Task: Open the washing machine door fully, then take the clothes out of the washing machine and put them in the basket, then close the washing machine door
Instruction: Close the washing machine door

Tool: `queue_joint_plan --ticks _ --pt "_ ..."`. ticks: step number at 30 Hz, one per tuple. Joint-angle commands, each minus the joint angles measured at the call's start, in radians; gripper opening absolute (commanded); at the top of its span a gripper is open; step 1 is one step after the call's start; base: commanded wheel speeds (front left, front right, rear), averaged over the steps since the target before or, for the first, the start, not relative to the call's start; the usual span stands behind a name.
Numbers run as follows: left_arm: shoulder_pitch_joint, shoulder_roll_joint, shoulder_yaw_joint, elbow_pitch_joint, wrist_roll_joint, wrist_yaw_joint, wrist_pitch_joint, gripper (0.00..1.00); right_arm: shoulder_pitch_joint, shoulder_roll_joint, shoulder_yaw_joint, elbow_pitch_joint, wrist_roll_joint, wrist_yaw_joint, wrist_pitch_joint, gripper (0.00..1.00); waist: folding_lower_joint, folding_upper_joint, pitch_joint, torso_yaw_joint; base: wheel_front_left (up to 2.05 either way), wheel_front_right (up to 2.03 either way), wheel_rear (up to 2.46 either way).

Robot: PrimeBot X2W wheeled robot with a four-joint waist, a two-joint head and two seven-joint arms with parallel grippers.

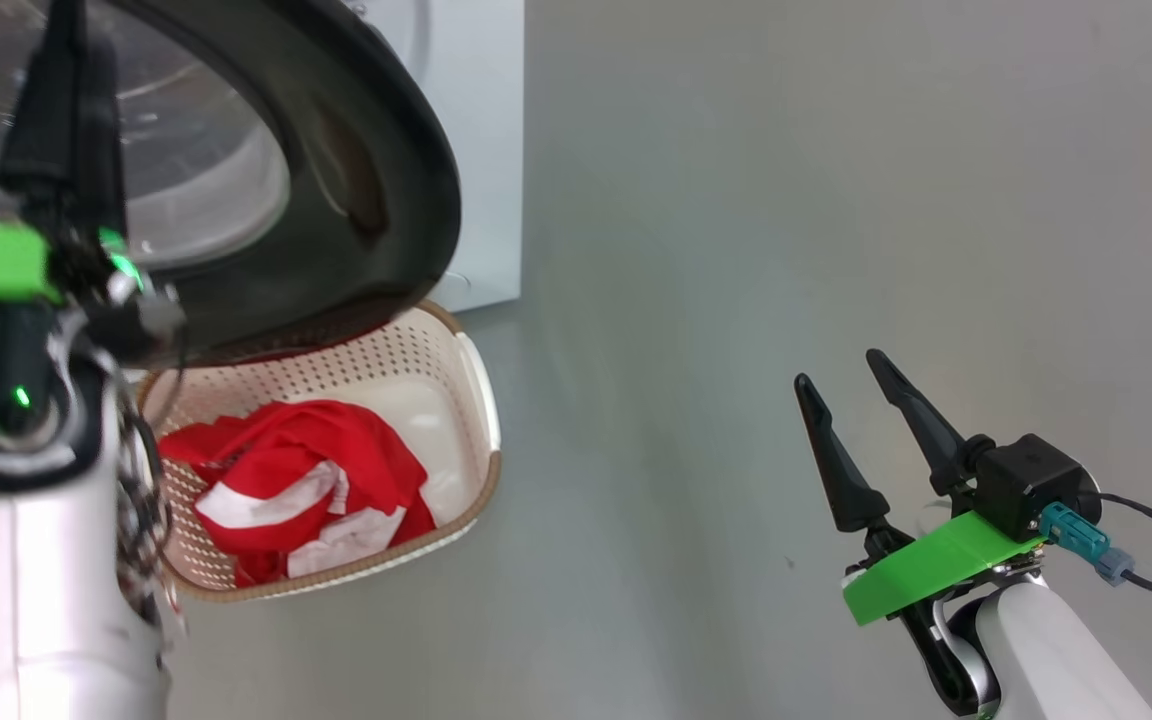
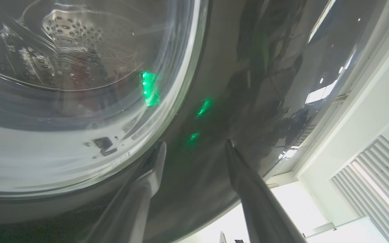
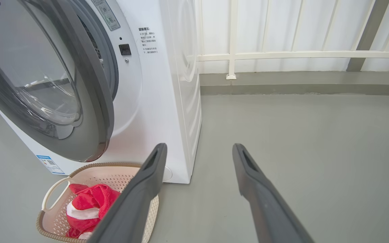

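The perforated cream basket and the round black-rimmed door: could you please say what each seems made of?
The cream perforated basket looks like moulded matt plastic, with even holes; its brown rim looks woven, perhaps imitation. The round door seems glossy black plastic around clear glass: the rim mirrors lights, the window is see-through.

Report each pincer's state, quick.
Left pincer: open, holding nothing, tips by the washing machine door.
Right pincer: open, holding nothing.
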Motion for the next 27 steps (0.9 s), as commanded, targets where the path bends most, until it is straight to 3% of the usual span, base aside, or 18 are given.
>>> queue_joint_plan --ticks 1,19,27 --pt "0.035 0.03 0.015 -0.034 0.01 -0.014 0.001 1.0 0.004 -0.003 0.021 -0.019 0.009 0.006 -0.006 1.0 0.0 0.0 -0.032 0.026 0.0 0.0 0.0" --pt "0.404 0.062 -0.026 -0.022 0.197 -0.086 -0.119 1.0 0.081 -0.011 0.016 -0.001 0.003 0.006 -0.006 1.0 0.0 0.0 -0.233 0.123 0.0 0.0 0.0" --pt "0.587 0.107 -0.076 -0.099 0.415 -0.103 -0.293 1.0 0.119 -0.005 0.009 -0.014 0.005 0.006 -0.006 1.0 0.0 0.0 -0.286 0.144 0.0 0.0 0.0"
